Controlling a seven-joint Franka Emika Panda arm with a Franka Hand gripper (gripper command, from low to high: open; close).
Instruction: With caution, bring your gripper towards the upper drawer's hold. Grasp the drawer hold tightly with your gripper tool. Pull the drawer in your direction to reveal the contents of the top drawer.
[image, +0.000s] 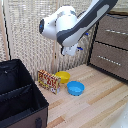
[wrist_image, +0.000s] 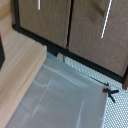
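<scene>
The dresser stands at the exterior view's right with two dark brown drawer fronts. The top drawer (image: 114, 31) carries a slim silver hold (image: 116, 32); the like lower drawer (image: 107, 58) sits beneath it. My gripper (image: 71, 50) hangs at the end of the white arm near the middle of the view, well short of the dresser and touching nothing. It is too small and blurred to read its fingers. The wrist view shows two brown fronts side by side, each with a silver bar (wrist_image: 105, 22) (wrist_image: 39, 4). I cannot tell which is the upper one, and no fingers appear there.
A black fabric bin (image: 17, 95) fills the exterior view's lower left. A colourful box (image: 48, 81), a yellow bowl (image: 63, 76) and a blue bowl (image: 75, 88) sit on the wooden table top below the gripper. A woven screen (image: 27, 30) stands behind.
</scene>
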